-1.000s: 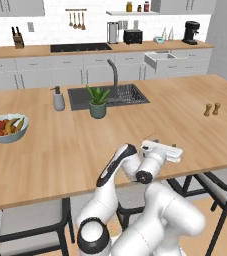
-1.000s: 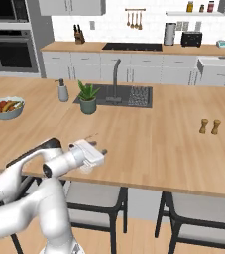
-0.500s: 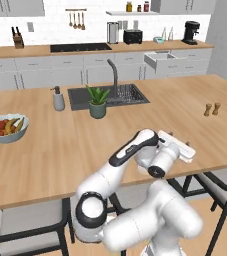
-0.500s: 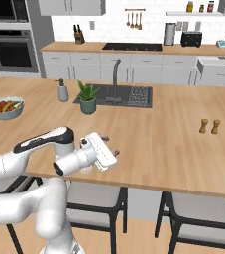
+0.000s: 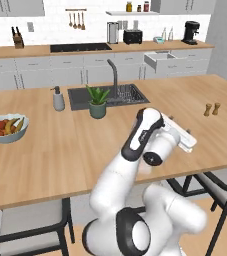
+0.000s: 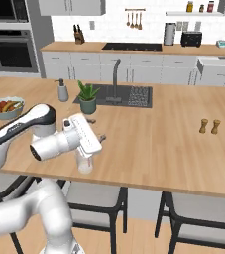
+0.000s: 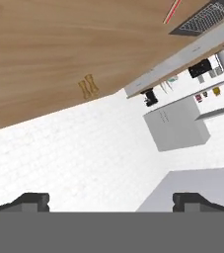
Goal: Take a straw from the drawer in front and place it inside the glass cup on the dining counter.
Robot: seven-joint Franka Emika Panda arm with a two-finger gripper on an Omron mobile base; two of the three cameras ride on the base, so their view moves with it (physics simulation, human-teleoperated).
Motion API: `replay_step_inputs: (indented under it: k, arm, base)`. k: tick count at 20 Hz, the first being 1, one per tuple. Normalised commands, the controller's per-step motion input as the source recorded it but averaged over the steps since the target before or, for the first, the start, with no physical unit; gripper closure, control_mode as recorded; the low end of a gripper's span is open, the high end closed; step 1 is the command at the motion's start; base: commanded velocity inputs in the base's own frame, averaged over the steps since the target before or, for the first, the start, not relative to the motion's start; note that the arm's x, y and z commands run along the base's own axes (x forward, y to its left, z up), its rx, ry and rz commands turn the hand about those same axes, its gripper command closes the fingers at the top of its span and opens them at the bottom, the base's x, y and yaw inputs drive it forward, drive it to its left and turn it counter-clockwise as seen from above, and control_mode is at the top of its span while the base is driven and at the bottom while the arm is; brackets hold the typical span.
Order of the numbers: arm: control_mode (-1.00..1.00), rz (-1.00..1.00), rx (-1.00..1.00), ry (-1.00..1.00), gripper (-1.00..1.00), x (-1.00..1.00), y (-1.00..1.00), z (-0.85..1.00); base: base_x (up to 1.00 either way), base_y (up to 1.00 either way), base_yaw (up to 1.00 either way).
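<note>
While the straw (image 7: 172,11) stands in the glass cup on the dining counter (image 5: 45,150), the jaws stand wide open with nothing between them

- straw: thin red stick, standing in the glass cup, its upper end showing at the top edge of the hand view; not between the jaws
- gripper (image 7: 111,201): hand turned on its side and aimed out along the counter, both tips spread to the edges of the hand view, gap empty
- glass cup (image 6: 85,161): clear tumbler standing upright on the counter's near edge, right under the hand in the right base view; can't tell whether the hand touches it
- drawer (image 5: 161,60): pulled open on the back wall cabinets, far beyond the jaws, past the sink; its inside isn't readable from here
- two small wooden shakers (image 5: 211,109): standing side by side on the counter, ahead of the jaws and off to one side, well apart from them
- potted plant (image 5: 97,102): at the sink's front edge, behind the hand's line of sight
- grey soap dispenser (image 5: 58,99) and fruit bowl (image 5: 5,127): further along the counter, well away from the jaws
</note>
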Motion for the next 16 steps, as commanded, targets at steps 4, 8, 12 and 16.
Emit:
replay_step_inputs:
  k: [4,8,12,16]
  arm:
    - [-1.0,0.0,0.13,0.0,-1.0,-0.38,-0.06,1.0]
    - [-1.0,0.0,0.14,-0.06,-1.0,-0.56,-0.26,1.0]
    - [-1.0,0.0,0.11,-0.18,-1.0,-0.76,-0.03,1.0]
    - [-1.0,0.0,0.08,-0.23,-1.0,-0.92,0.05,0.94]
  base:
    - [0.0,0.0,0.0]
    - [0.0,0.0,0.0]
    - [0.0,0.0,0.0]
    - [0.0,0.0,0.0]
